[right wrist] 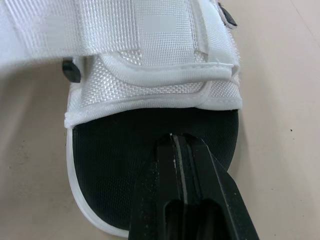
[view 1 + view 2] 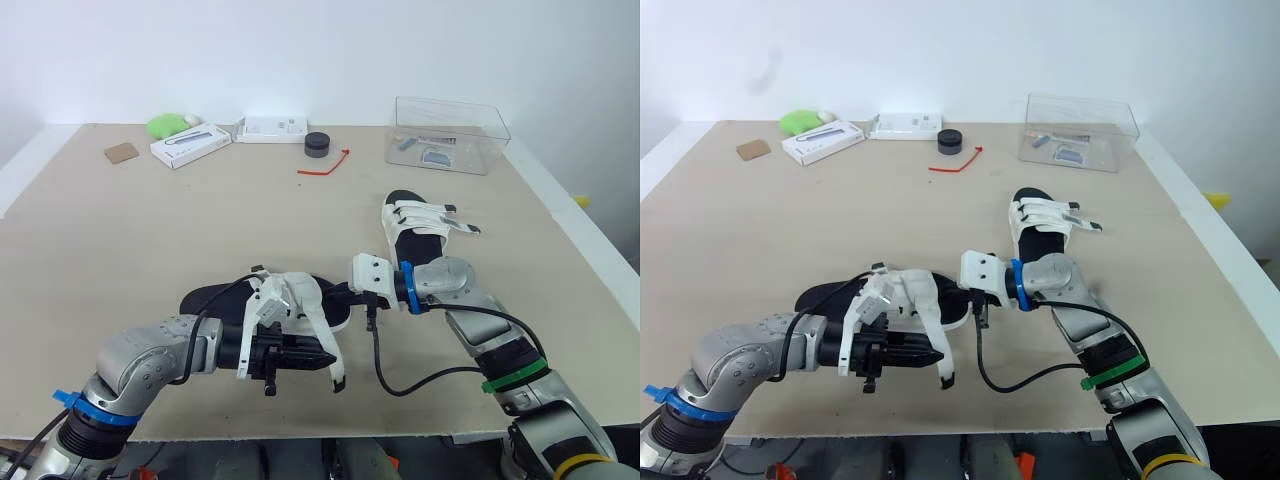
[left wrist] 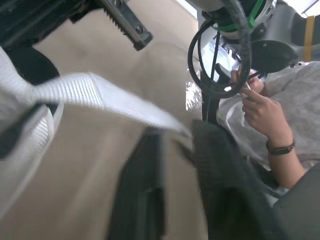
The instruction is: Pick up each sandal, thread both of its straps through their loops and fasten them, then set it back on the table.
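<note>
Left gripper (image 2: 322, 359): slightly open, closing on a white strap (image 3: 100, 92), which runs from the near sandal (image 2: 215, 298) to its tips, with the strap end hanging past them
Right gripper (image 1: 173, 137): fingers pressed together, holding nothing, tips down on the near sandal's black footbed just short of its white straps
Near sandal: flat on the table (image 2: 120, 240), between the two grippers
Far sandal (image 2: 412, 228): on the table beyond the right wrist, well apart from both grippers
Counts: two sandals, two grippers, one clear box (image 2: 447, 133) far past the right gripper
Hard to make out: the near sandal's middle is hidden behind the left gripper; its loops cannot be made out; a person's hand (image 3: 262, 107) lies beyond the left gripper, its arm cut off at the edge
</note>
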`<move>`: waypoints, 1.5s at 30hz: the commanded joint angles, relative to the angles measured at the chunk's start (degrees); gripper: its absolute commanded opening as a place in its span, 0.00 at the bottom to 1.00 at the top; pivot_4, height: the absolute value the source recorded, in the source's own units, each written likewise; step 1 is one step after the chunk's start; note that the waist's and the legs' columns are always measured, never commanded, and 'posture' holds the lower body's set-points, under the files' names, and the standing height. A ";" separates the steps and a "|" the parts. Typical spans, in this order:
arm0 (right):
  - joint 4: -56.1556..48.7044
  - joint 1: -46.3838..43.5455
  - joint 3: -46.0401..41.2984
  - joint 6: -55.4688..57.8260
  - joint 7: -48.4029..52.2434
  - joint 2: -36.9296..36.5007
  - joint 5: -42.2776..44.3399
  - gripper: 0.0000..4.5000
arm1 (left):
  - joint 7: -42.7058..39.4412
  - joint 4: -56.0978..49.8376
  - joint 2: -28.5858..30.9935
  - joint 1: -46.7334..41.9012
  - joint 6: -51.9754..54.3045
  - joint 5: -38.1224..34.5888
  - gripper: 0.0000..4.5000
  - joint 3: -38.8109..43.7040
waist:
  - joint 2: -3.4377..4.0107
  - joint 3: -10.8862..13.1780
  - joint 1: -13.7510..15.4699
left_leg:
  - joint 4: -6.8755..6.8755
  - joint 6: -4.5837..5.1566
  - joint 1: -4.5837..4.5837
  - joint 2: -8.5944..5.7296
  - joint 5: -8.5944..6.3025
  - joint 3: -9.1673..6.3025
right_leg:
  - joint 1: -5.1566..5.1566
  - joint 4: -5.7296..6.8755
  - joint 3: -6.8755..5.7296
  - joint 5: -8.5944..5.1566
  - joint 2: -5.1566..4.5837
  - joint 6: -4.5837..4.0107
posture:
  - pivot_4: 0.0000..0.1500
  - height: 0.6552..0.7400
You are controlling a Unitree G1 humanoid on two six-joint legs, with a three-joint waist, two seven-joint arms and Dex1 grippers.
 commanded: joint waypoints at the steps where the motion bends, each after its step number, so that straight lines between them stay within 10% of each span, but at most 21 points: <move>1: 1.04 0.60 0.74 0.74 0.32 -0.79 -1.19 0.00 | 1.09 0.60 -0.01 -0.51 1.69 -0.52 0.02 1.35 | 0.00 0.00 0.00 | 0.00 0.00 0.01 0.00 0.01 0.00 | 0.01 0.00 0.00 0.01 0.00 0.00 | 1.00 1.00; 26: 0.41 1.26 0.56 0.36 0.04 -1.21 -1.10 0.00 | -2.13 0.09 4.37 -1.61 3.86 -7.90 0.02 10.96 | 0.00 0.01 -0.01 | -0.01 0.01 -0.01 0.03 0.02 -0.01 | -0.03 0.00 -0.02 -0.02 0.04 -0.07 | 1.00 1.00; 45: -0.34 1.69 0.43 0.77 -0.39 -1.78 -1.06 0.00 | -8.27 19.84 4.87 -16.92 4.76 -6.32 0.02 13.15 | -0.03 0.03 -0.01 | -0.01 0.00 -0.07 -0.06 0.00 -0.03 | -0.04 -0.03 -0.07 -0.04 -0.03 0.02 | 1.00 1.00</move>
